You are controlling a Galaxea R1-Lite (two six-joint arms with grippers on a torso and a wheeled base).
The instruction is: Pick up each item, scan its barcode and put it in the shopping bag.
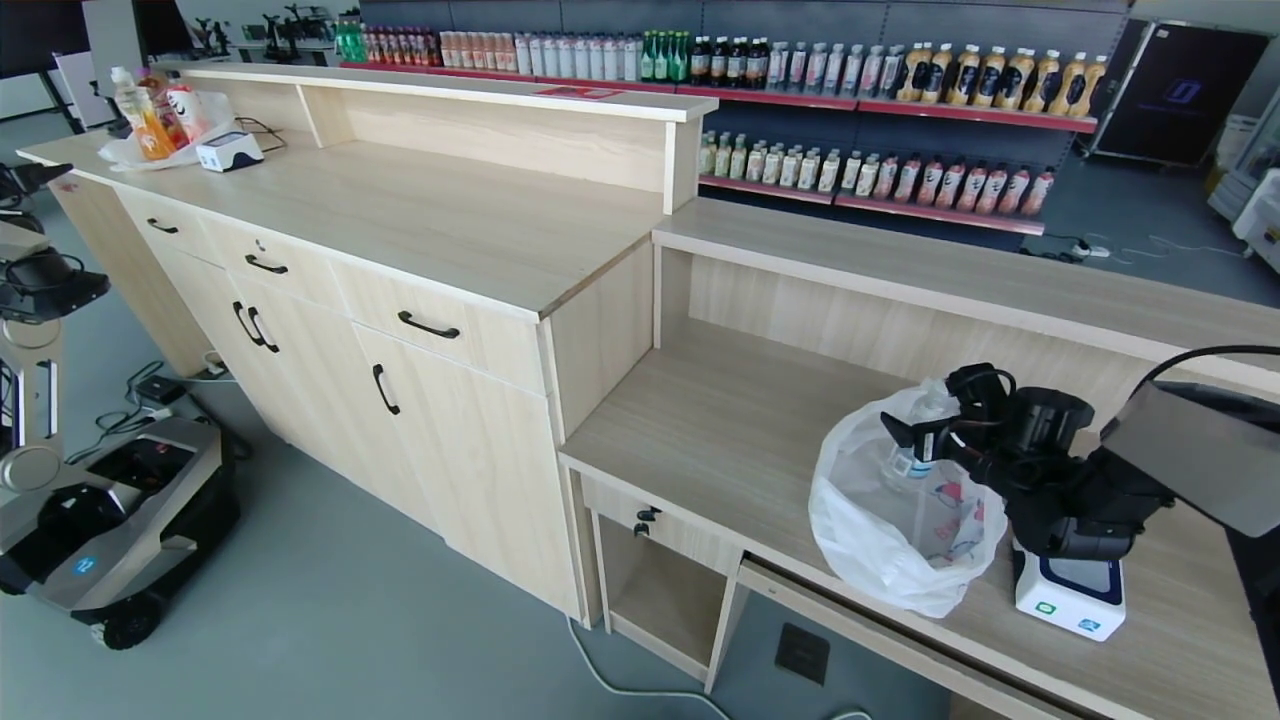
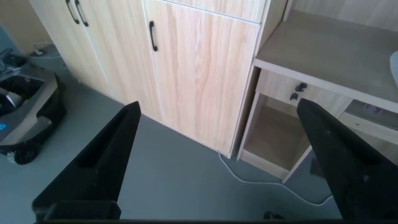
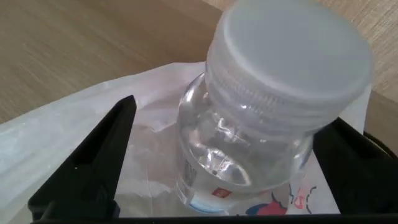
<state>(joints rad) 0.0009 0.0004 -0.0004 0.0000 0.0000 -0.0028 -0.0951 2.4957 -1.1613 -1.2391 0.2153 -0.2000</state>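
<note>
1. Right gripper [image 3: 227, 143] hangs over the shopping bag [image 1: 880, 540] at the near right of the counter [image 1: 730, 420]. Its jaws are spread wide, with one finger plainly apart from the glass, so nothing is clamped.
2. A clear bottle [image 3: 261, 106] with a white cap stands upright inside the bag, between those fingers.
3. Just right of the bag sits the white scanner [image 1: 1070, 595].
4. Left gripper [image 2: 217, 109] hangs over the floor by the cabinet, jaws wide and empty.
5. Judged step: bagging, with the bottle seemingly let go.
6. Next the right gripper should rise straight up, clear of the cap and the thin bag rim.
</note>
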